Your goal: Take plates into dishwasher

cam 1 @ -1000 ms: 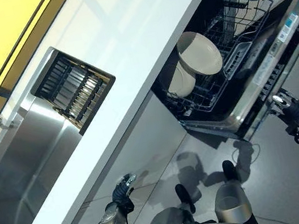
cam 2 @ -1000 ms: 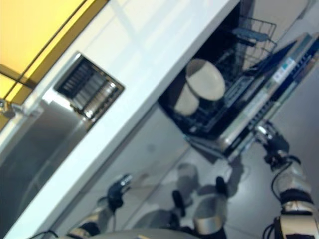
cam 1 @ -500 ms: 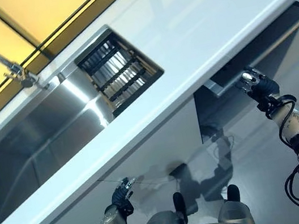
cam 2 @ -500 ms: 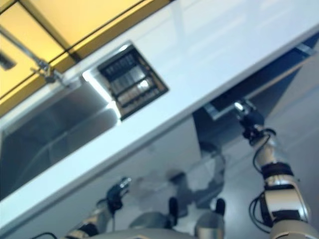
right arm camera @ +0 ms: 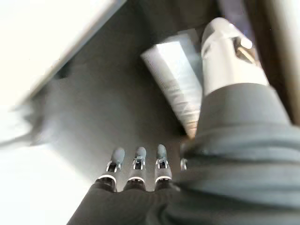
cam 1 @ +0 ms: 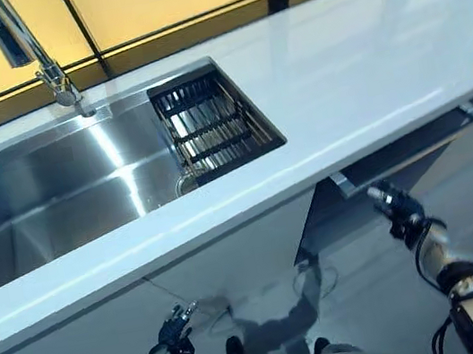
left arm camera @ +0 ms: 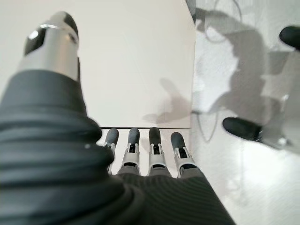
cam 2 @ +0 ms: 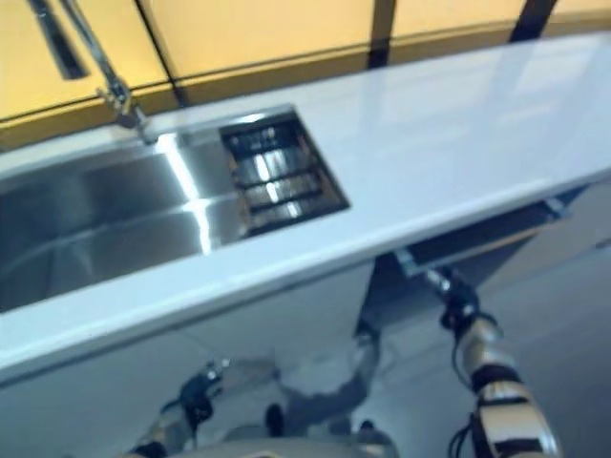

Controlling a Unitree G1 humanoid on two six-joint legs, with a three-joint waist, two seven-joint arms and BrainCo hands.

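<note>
No plates in any view now. Desk (cam 1: pixel 353 57) is bare, sink (cam 1: pixel 58 198) holds only the drain rack (cam 1: pixel 214 126) at one end. Any plates are either out of shot or inside the dishwasher; can't tell which.

Dishwasher door (cam 1: pixel 410 152) sits under the desk edge, past the sink's rack end, only a crack open at the top. Racks inside are hidden.

Right hand (cam 1: pixel 394 205) is up just below the door's top edge. Its wrist view shows fingers (right arm camera: pixel 137 161) extended and relaxed, thumb out, nothing held. Whether it touches the door I can't tell.

Left hand (cam 1: pixel 172 326) hangs low in front of the cabinet below the sink. Fingers (left arm camera: pixel 154 140) straight, empty, idle.

Judgement: loading looks about done and the door is being closed, or nearly so.

Handling notes if more plates turn up:
- Ceramic most likely: rigid, moderately heavy, brittle, so chips on contact with the rack wires or desk edge.
- Glazed surface is slick, worse if wet from the sink.
- Take the rim: thumb on top face, fingers under, near the edge closest to the hand.
- Keep it tilted edge-on for slotting between tines; don't drop it in.
</note>
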